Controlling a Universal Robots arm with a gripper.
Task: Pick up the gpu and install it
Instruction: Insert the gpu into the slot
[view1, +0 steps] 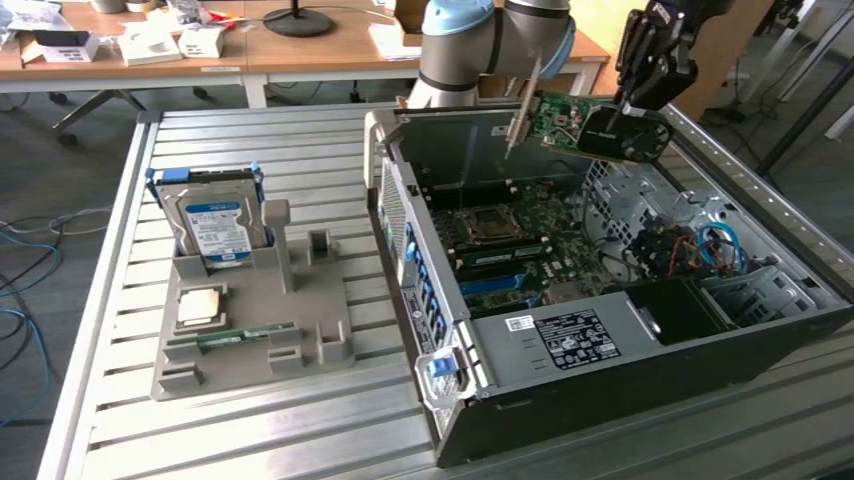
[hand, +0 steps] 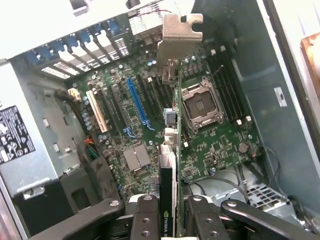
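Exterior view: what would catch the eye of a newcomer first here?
The gripper holds the gpu in the air over the open computer case, above its motherboard. On the exterior view's left, a hard drive with a blue-white label stands upright in a grey holder.

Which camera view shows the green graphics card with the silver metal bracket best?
The exterior view: the green graphics card shows its broad face and black fan, held by the black pincer above the open computer case. The wrist view shows it edge-on, with its silver bracket over the green motherboard.
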